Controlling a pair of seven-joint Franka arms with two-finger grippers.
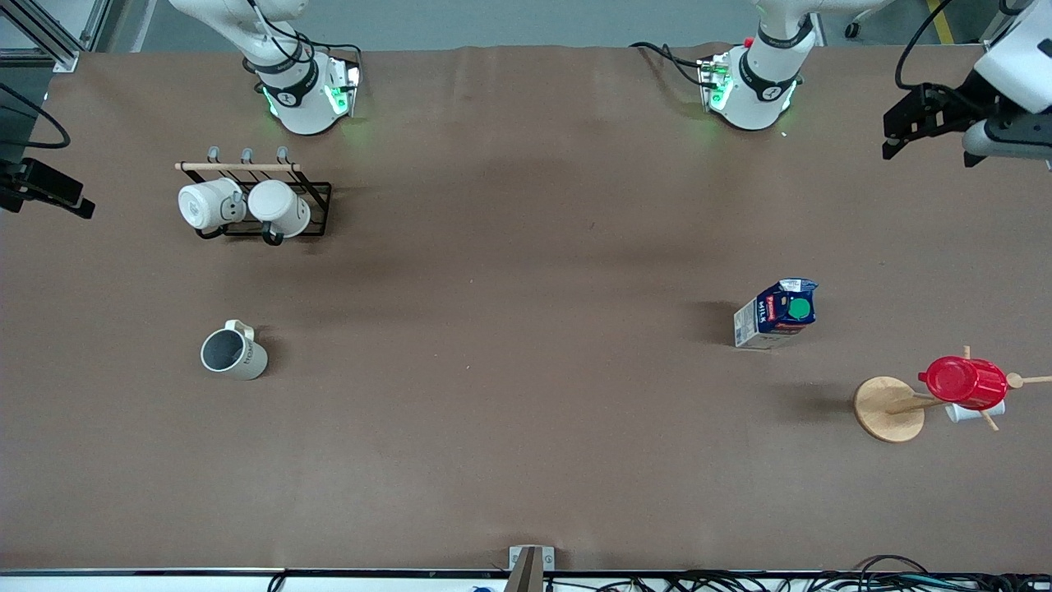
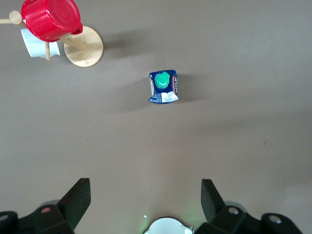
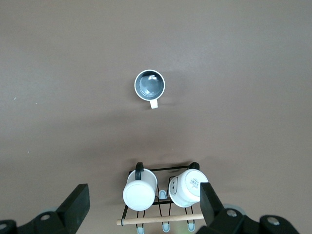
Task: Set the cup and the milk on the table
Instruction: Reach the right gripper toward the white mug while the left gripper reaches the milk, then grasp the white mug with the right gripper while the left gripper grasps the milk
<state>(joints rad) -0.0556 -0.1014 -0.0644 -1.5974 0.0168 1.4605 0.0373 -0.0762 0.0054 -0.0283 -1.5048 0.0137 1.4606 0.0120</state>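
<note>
The cup [image 1: 234, 355], off-white with a dark grey inside, stands upright on the brown table [image 1: 526, 427] toward the right arm's end; it also shows in the right wrist view [image 3: 149, 85]. The milk [image 1: 777, 314], a blue and white carton with a green cap, stands upright on the table toward the left arm's end; it also shows in the left wrist view [image 2: 164, 87]. My left gripper [image 1: 929, 152] [image 2: 145, 195] hangs open and empty high over its end of the table. My right gripper [image 1: 57, 196] [image 3: 144, 200] is open and empty, high over the mug rack.
A black wire rack [image 1: 316, 193] [image 3: 163, 170] holds two white mugs near the right arm's base. A wooden mug tree [image 1: 889, 409] [image 2: 84, 46] carries a shiny red cup [image 1: 966, 382] [image 2: 51, 18] and a small white cup, nearer the front camera than the milk.
</note>
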